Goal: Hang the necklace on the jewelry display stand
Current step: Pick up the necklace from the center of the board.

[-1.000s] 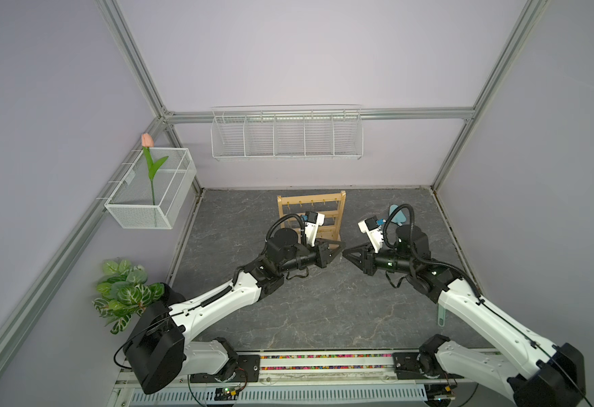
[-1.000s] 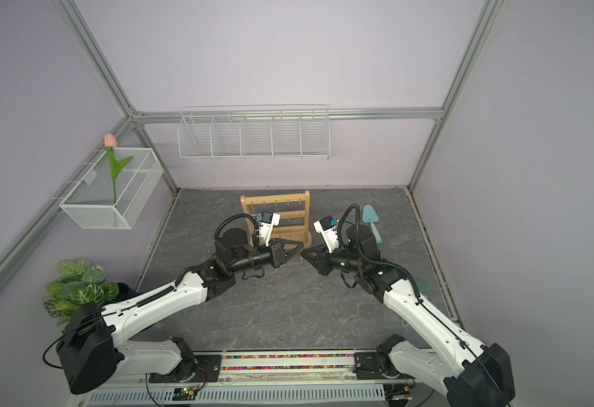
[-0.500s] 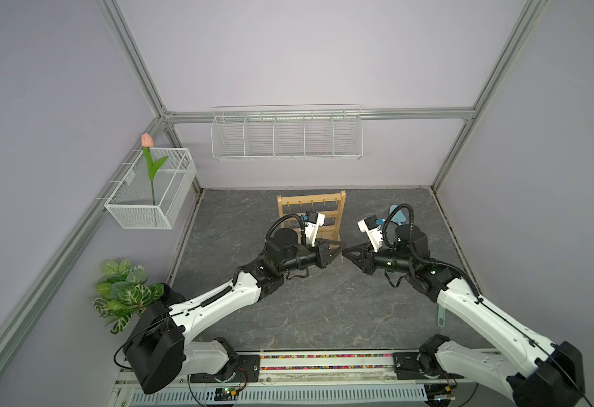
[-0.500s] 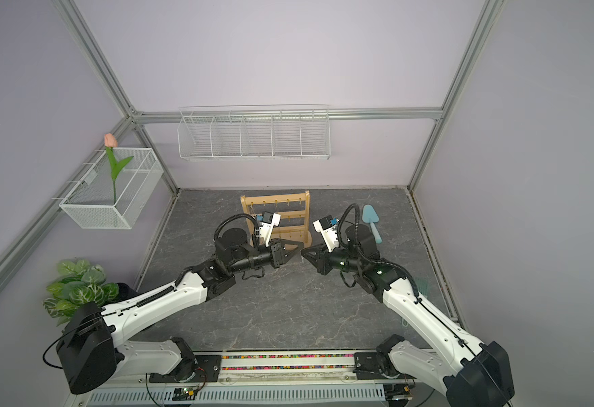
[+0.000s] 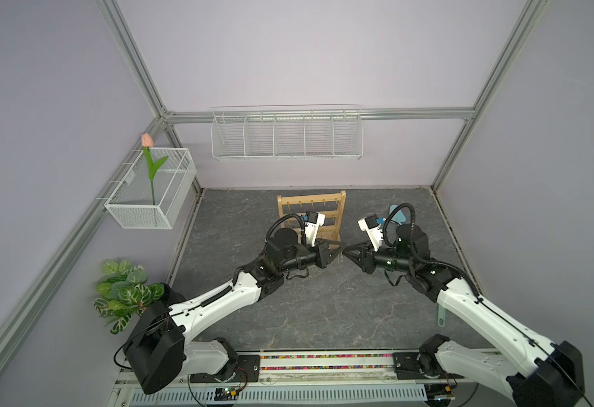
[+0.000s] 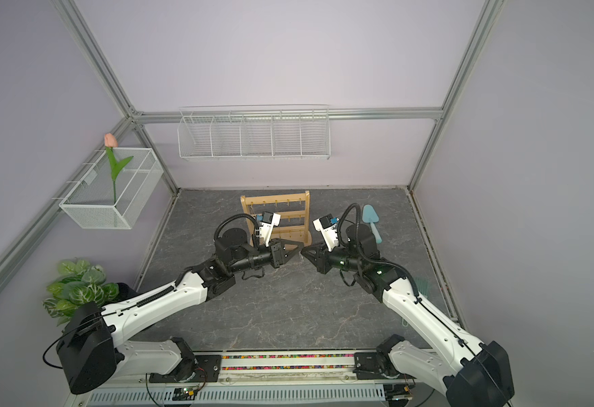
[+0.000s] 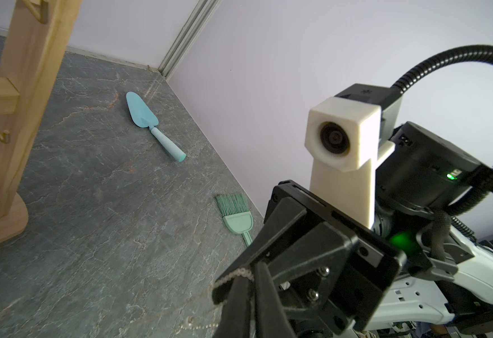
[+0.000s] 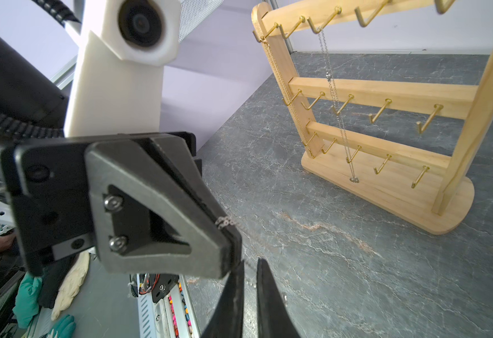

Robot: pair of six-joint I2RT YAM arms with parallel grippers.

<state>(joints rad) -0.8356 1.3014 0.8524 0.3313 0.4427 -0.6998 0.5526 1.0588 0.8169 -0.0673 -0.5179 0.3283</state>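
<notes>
grey tabletop [image 5: 323, 299]: left gripper [image 5: 340, 249] and right gripper [image 5: 347, 252] clamp necklace [image 8: 225, 223]; stand [image 8: 385, 96] behind; trowel [image 7: 141, 114], brush [image 7: 235, 213] aside

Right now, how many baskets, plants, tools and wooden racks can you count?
Baskets: 2, the wire wall basket and the mesh basket.
Plants: 2, the tulip and the leafy plant.
Tools: 2, the trowel and the brush.
Wooden racks: 1, the jewelry display stand.
Total: 7.

Top views: high, front, looking down. Left wrist view closely faces right gripper [image 7: 223, 288], right wrist view left gripper [image 8: 230, 251]; both share stand [image 8: 385, 96].
</notes>
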